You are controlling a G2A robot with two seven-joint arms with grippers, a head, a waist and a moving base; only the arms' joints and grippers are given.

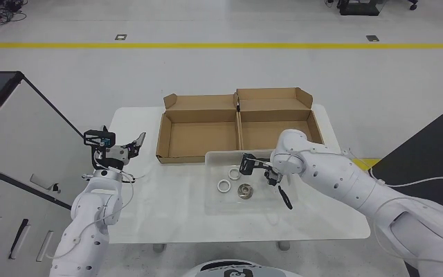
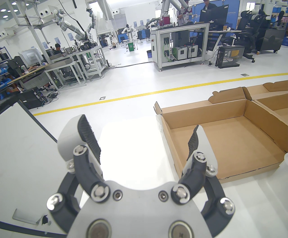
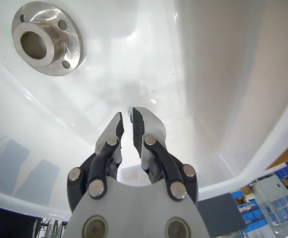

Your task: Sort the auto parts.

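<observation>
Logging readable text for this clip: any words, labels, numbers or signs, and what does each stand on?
Cardboard boxes: no print visible.
White tray: none.
Metal flange: no markings visible.
Small bolt in the right gripper: none.
Lettering on the blue wall far behind, left wrist view: too small to read reliably.

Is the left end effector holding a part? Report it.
No, the left end effector is open with nothing between its fingers, beside the cardboard box.
</observation>
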